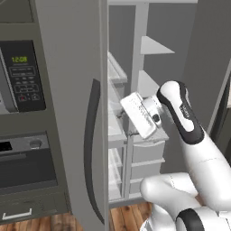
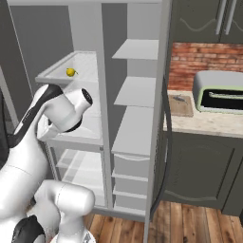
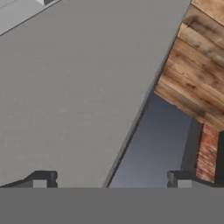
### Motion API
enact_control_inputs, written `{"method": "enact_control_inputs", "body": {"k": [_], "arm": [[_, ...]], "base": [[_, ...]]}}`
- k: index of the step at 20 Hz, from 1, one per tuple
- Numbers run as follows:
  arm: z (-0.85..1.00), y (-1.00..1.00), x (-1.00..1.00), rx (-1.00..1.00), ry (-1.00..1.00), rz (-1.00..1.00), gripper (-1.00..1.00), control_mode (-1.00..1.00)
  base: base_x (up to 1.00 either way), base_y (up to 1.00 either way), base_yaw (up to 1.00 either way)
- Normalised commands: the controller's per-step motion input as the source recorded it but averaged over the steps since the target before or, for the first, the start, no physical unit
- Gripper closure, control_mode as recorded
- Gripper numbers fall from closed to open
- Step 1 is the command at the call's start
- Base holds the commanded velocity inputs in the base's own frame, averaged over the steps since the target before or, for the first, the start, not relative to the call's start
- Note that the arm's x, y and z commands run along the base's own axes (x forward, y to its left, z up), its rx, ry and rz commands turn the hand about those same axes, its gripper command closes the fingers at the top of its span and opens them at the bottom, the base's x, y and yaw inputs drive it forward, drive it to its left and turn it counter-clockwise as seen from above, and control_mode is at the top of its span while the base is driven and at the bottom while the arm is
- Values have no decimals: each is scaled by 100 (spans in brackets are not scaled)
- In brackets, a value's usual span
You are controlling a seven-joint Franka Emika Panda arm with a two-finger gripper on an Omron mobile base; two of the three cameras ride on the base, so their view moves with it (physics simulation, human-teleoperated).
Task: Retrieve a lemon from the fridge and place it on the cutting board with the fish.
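Fridge (image 2: 137,28) doors are wide open and the arm is reaching into it at mid-shelf height. Claw (image 3: 111,179) is spread wide with nothing in it, pointing along a grey door panel. Lemon (image 2: 70,72) is sitting on an upper white shelf on the left side, above the arm. Cutting board (image 2: 180,105) with the fish (image 2: 179,98) is on the bench (image 2: 209,122) just left of the toaster oven (image 2: 219,91).

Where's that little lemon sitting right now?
In the right base view, the lemon rests on an upper white shelf in the open fridge's left compartment, above the robot's arm.
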Motion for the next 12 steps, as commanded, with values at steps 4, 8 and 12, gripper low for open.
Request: {"method": "enact_control_inputs", "body": {"k": [4, 8, 12], "arm": [[-3, 64, 52, 0, 0, 12, -100, -100], [-15, 77, 41, 0, 0, 8, -100, -100], [-23, 88, -2, 0, 1, 1, -100, -100]], "base": [[0, 0, 0], [0, 0, 0], [0, 0, 0]]}}
